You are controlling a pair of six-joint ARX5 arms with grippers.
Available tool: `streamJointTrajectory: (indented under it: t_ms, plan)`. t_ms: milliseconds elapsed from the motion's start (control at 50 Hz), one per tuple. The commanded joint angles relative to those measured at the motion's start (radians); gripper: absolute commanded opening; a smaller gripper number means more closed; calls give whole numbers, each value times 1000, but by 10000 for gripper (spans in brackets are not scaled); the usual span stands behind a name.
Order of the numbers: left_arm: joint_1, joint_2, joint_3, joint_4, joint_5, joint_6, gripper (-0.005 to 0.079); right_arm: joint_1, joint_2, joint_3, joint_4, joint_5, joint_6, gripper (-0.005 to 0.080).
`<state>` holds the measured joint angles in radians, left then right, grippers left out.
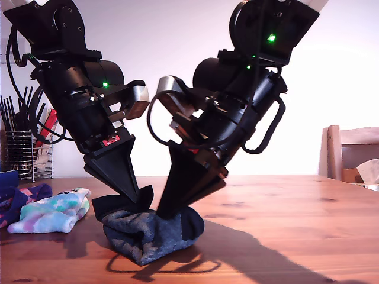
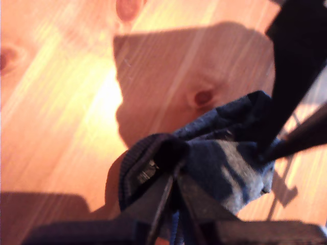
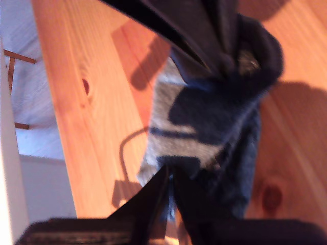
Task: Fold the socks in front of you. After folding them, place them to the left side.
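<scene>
Both grippers pinch the dark sock (image 1: 151, 234) bunched on the table (image 1: 284, 225) — our first gripper (image 2: 171, 176) and second gripper (image 3: 168, 176) grip it close together near its middle, neither nearer.

Dark sock (image 1: 148, 234) bunched on table (image 1: 284, 225), near its front edge. Two more socks: one (image 1: 53, 212) toward exterior view's left, touching another (image 1: 18, 198) at the left border.
</scene>
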<state>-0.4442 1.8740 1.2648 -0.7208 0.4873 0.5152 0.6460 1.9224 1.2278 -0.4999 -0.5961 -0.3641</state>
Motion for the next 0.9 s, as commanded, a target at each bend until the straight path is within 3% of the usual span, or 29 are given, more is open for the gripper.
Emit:
streamJointTrajectory:
  t_ms: [0, 880]
  plan:
    - [1, 3, -16, 8, 3, 1, -20, 12, 13, 4, 19, -6, 0, -11]
    - [106, 12, -17, 17, -26, -3, -20, 35, 78, 3, -27, 4, -26, -11]
